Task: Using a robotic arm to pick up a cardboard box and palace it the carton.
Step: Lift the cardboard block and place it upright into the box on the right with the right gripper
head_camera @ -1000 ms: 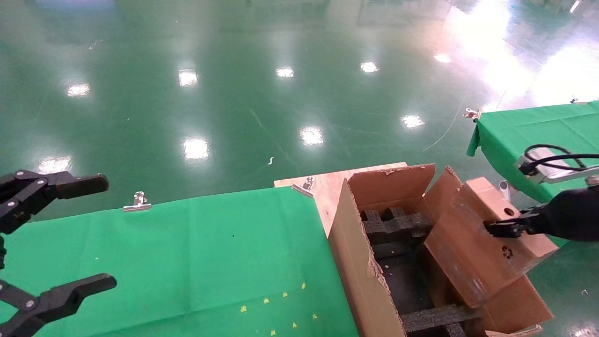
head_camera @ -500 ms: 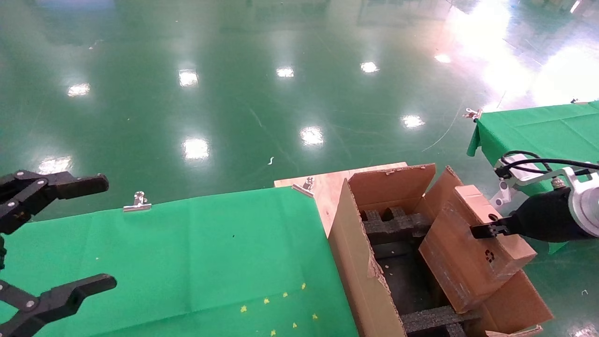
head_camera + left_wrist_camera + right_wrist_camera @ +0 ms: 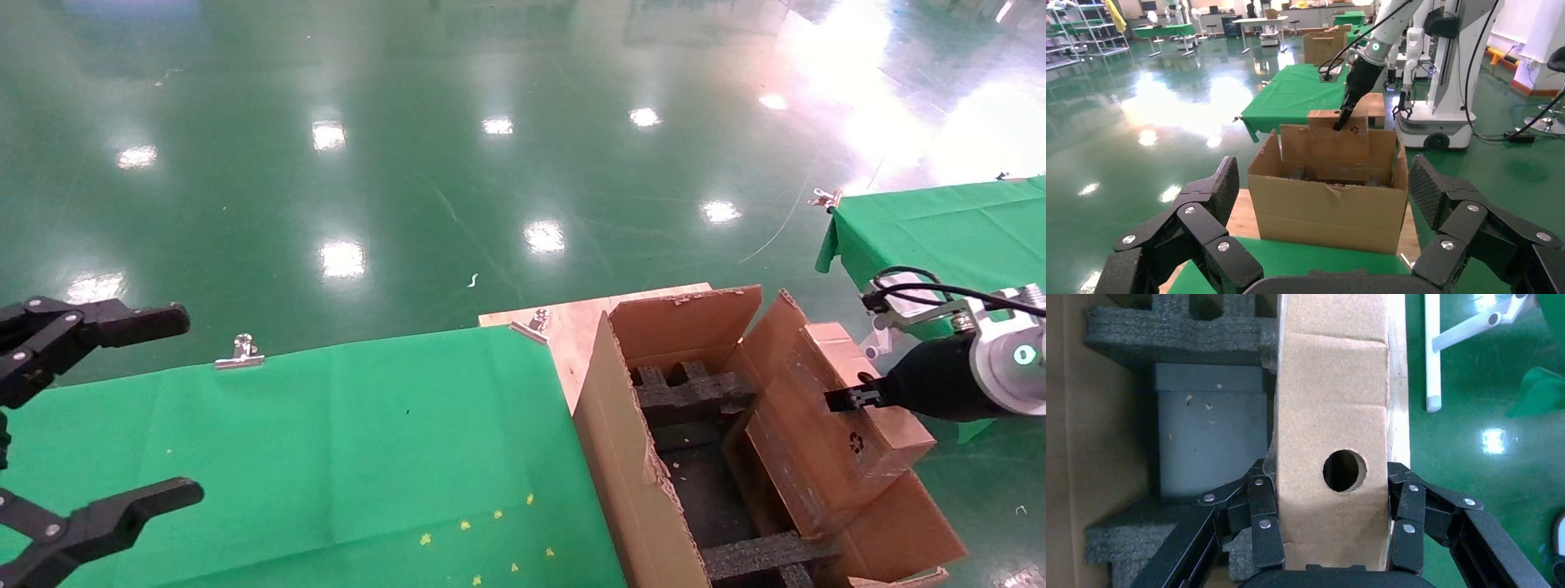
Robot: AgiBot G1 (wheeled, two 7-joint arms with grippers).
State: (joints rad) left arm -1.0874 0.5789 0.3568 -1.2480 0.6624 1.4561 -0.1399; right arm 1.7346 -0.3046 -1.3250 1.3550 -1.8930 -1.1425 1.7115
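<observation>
Clearly the cardboard box (image 3: pixel 833 425) is gripped on edge, tilted, with its lower end dipping into the right side of the carton (image 3: pixel 645 465) and its upper end, the one with the round hole, standing above the carton's right flap. The right gripper (image 3: pixel 850 399) is clamped on that upper end; in the right wrist view its fingers (image 3: pixel 1263 523) press flat against both broad faces of the box (image 3: pixel 1333 447), just beside the hole, so the jaws stand only as far apart as the box is thick. Behind the gripper, the robotic arm (image 3: pixel 1001 363) shows its green ring light and silver camera block with a black cable. Black foam inserts (image 3: pixel 690 392) line the carton's inside, and the box hangs above the dark floor between them.

Compared with half a second ago, the box sits slightly lower and nearer the carton's right wall, and the arm's ring light has turned into view.

The left gripper (image 3: pixel 122 408) hovers over the green cloth (image 3: pixel 351 441) on the table at the left, fingers spread wide, holding nothing, well apart from the carton (image 3: pixel 1330 196).
</observation>
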